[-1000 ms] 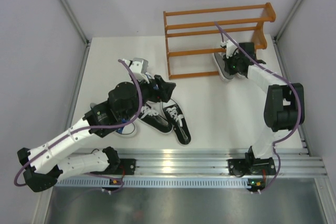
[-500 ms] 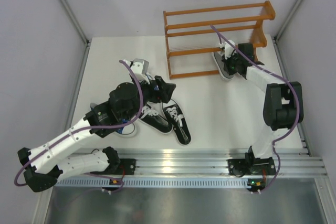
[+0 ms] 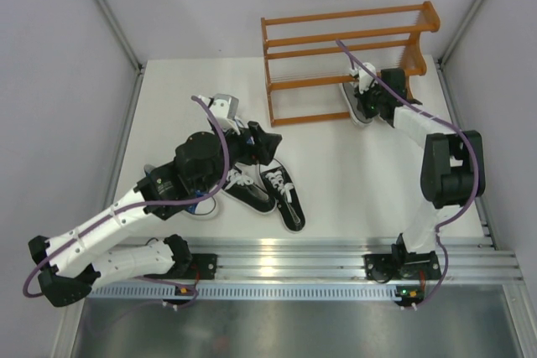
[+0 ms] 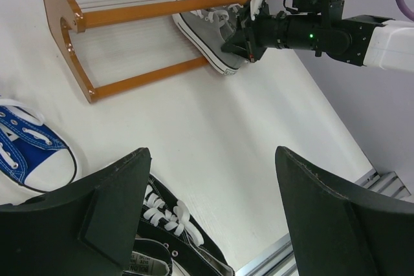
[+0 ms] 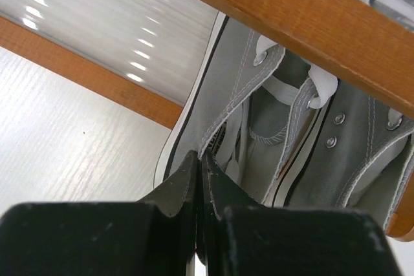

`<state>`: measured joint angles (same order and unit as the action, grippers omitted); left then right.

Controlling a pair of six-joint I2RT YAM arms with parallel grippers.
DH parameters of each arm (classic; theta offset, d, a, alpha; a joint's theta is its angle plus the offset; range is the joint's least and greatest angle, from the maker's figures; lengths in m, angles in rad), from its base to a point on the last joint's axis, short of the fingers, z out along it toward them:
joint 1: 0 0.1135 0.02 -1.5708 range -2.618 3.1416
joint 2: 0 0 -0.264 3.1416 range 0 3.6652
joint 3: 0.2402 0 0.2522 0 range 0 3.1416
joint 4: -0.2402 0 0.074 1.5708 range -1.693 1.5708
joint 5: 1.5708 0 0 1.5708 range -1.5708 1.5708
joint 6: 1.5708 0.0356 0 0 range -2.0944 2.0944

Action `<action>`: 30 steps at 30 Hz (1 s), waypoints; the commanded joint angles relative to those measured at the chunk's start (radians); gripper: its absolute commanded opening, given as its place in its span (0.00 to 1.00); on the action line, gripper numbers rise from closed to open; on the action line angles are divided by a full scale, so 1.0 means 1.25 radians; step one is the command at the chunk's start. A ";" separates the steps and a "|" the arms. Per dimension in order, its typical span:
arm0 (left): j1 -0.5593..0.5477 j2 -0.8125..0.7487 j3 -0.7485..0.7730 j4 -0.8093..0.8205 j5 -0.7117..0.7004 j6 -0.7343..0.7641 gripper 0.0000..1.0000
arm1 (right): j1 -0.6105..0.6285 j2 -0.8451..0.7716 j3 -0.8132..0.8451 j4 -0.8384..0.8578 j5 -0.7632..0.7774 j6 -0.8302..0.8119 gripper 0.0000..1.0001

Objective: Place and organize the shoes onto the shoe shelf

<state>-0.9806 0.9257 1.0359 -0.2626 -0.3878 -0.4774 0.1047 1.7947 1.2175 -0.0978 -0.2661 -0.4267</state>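
Observation:
The orange-brown shoe shelf [image 3: 348, 48] stands at the back right; it also shows in the left wrist view [image 4: 142, 11] and the right wrist view [image 5: 310, 24]. Two grey shoes [image 3: 357, 108] sit side by side at its bottom tier's right end, toes under the rail. My right gripper [image 3: 371, 100] is shut on the left grey shoe's [image 5: 220, 88] heel collar, beside the second grey shoe [image 5: 362, 134]. My left gripper [image 3: 267, 144] hangs open and empty over two black shoes [image 3: 284, 197] mid-table. One blue shoe [image 4: 26, 147] lies left of them; another is hidden.
The left arm's body [image 3: 197, 165] covers the table's left middle, with part of a blue shoe [image 3: 204, 205] showing under it. Grey walls close in both sides. A metal rail [image 3: 285, 262] runs along the near edge.
My right gripper has pushed the grey shoe a little farther back and left under the shelf's bottom tier. The left arm has not moved.

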 commanded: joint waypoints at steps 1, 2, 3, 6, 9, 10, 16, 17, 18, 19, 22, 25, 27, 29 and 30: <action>0.002 0.012 0.014 0.037 0.008 0.000 0.83 | 0.007 -0.020 0.047 0.125 0.029 -0.035 0.00; 0.003 0.014 0.017 0.037 0.010 0.001 0.83 | 0.006 -0.020 0.045 0.126 0.030 -0.043 0.00; 0.002 0.015 0.018 0.037 0.011 0.003 0.83 | 0.006 -0.015 0.043 0.126 0.028 -0.059 0.00; 0.003 0.023 0.023 0.036 0.014 0.004 0.83 | 0.005 -0.009 0.037 0.125 0.021 -0.098 0.00; 0.002 0.026 0.025 0.036 0.016 0.004 0.83 | 0.003 -0.004 0.032 0.116 0.019 -0.146 0.00; 0.003 0.025 0.024 0.036 0.014 0.003 0.83 | 0.001 0.001 0.036 0.108 0.015 -0.159 0.00; 0.002 0.026 0.024 0.036 0.016 -0.003 0.83 | -0.015 0.014 0.040 0.081 0.008 -0.234 0.00; 0.002 0.028 0.025 0.036 0.016 -0.003 0.83 | -0.017 0.017 0.042 0.081 0.004 -0.244 0.00; 0.002 0.030 0.025 0.036 0.017 -0.002 0.83 | -0.020 0.021 0.042 0.081 0.007 -0.250 0.00; 0.003 0.030 0.025 0.036 0.017 -0.003 0.83 | -0.022 0.022 0.041 0.058 0.003 -0.260 0.00; 0.002 0.034 0.028 0.036 0.019 -0.001 0.83 | -0.025 0.027 0.036 0.054 0.007 -0.278 0.01; 0.002 0.034 0.025 0.036 0.021 -0.003 0.83 | -0.029 0.026 0.032 0.055 0.015 -0.286 0.04; 0.002 0.031 0.021 0.036 0.022 -0.008 0.83 | -0.029 0.023 0.030 0.057 0.026 -0.293 0.08; 0.002 0.028 0.018 0.036 0.022 -0.011 0.83 | -0.031 0.015 0.025 0.059 0.034 -0.297 0.13; 0.003 0.023 0.014 0.037 0.021 -0.012 0.83 | -0.032 0.014 0.025 0.055 0.036 -0.298 0.14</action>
<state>-0.9806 0.9649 1.0359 -0.2626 -0.3672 -0.4812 0.0952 1.8156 1.2190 -0.1024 -0.2726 -0.7525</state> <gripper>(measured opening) 0.829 0.132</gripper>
